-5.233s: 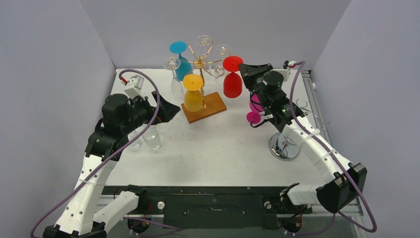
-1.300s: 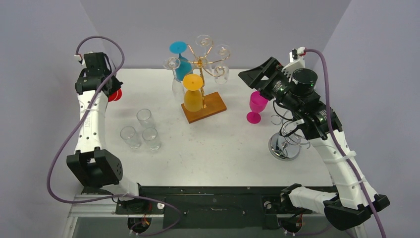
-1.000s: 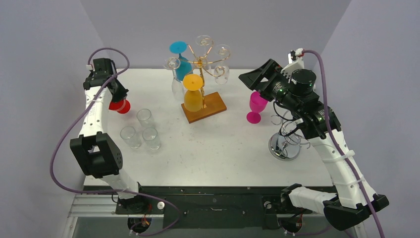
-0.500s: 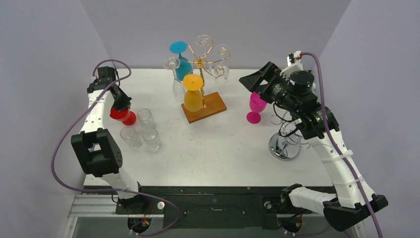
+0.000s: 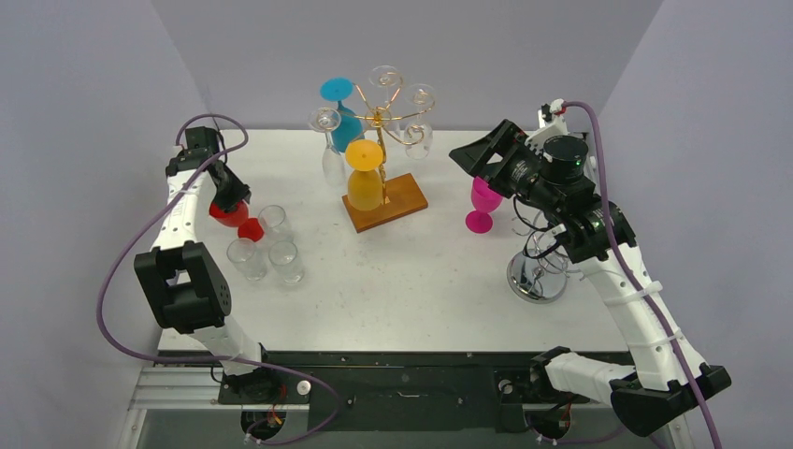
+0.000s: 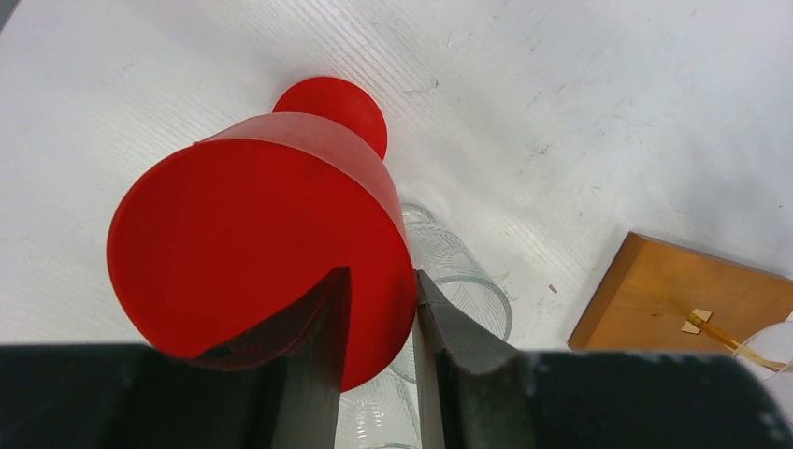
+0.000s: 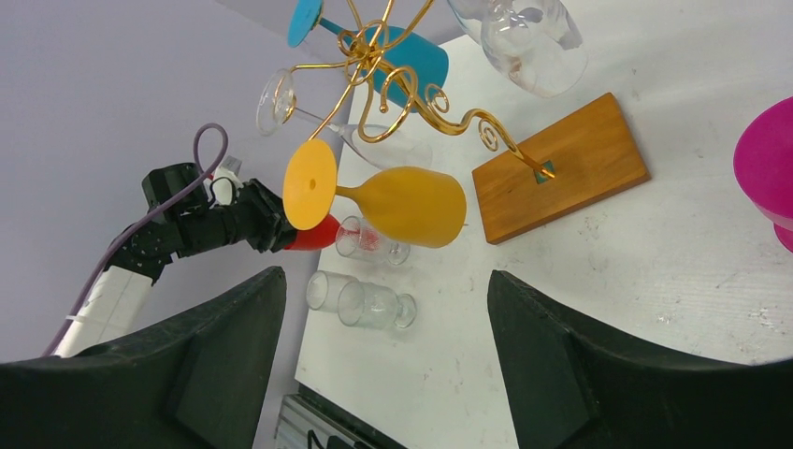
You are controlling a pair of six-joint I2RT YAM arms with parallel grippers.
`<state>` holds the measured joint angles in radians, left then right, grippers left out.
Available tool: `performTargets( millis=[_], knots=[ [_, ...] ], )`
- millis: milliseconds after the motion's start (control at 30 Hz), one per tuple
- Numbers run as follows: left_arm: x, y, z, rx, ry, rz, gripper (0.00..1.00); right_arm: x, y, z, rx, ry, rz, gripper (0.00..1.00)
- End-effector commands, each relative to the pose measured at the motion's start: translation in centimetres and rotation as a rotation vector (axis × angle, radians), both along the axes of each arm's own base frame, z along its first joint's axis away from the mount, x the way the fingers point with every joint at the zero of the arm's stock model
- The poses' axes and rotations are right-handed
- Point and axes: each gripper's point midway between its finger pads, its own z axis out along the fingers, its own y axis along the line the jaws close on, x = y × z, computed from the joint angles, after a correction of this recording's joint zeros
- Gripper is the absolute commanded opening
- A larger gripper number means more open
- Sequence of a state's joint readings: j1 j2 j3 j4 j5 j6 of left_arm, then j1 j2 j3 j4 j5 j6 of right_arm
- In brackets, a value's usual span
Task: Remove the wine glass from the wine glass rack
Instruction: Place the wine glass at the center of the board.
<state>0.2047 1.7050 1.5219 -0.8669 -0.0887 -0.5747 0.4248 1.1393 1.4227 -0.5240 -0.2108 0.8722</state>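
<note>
Top external view, items listed by position.

- Rack (image 5: 378,120): gold wire on a wooden base, rear centre of the table (image 5: 421,281). It carries the yellow glass (image 5: 365,182) at the front, the blue glass (image 5: 340,112) behind it to the left, and hung clear glasses (image 5: 327,140) on other arms. All hang bowl-down.
- Red glass (image 5: 229,213): off the rack, at the table's left, foot down just beside three table glasses (image 5: 269,248). Whether it stands square or leans cannot be told.
- Left gripper (image 6: 382,276): straddles the red glass's rim, one finger (image 6: 309,327) inside the bowl and the other outside. It is opening, its pinch on the wall slackening.
- Right gripper (image 7: 383,281): jaws wide apart with nothing between them. It hangs above the magenta glass (image 5: 483,198), which stands on the table right of the rack. Its wrist view faces the rack, with the yellow glass mid-view.
- Chrome stand (image 5: 538,273): right side, not part of the job.

Step in hand (judgement): setting down the red glass, at the point of release. Several glasses are yet to come off the rack.

Next move (judgement): the left fingers should spread clear of the rim wall. They should then rise straight up, so the inner finger does not tip the bowl onto the table glasses. The yellow glass looks easiest to reach next. Its foot would need to slide outward along the curled arm before it is lowered away.
</note>
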Motion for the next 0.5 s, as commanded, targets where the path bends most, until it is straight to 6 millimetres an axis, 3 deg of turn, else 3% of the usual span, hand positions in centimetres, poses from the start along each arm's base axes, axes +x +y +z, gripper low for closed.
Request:
performTargets(
  millis=[0, 467],
  knots=[
    [1.2, 0.4, 0.4, 0.008, -0.038, 0.0, 0.28, -0.1, -0.2, 1.6, 0.029, -0.056, -0.001, 0.74],
    [2.5, 0.3, 4.2, 0.024, -0.141, -0.04, 0.53, 0.7, 0.8, 1.3, 0.031, -0.041, 0.008, 0.74]
  ],
)
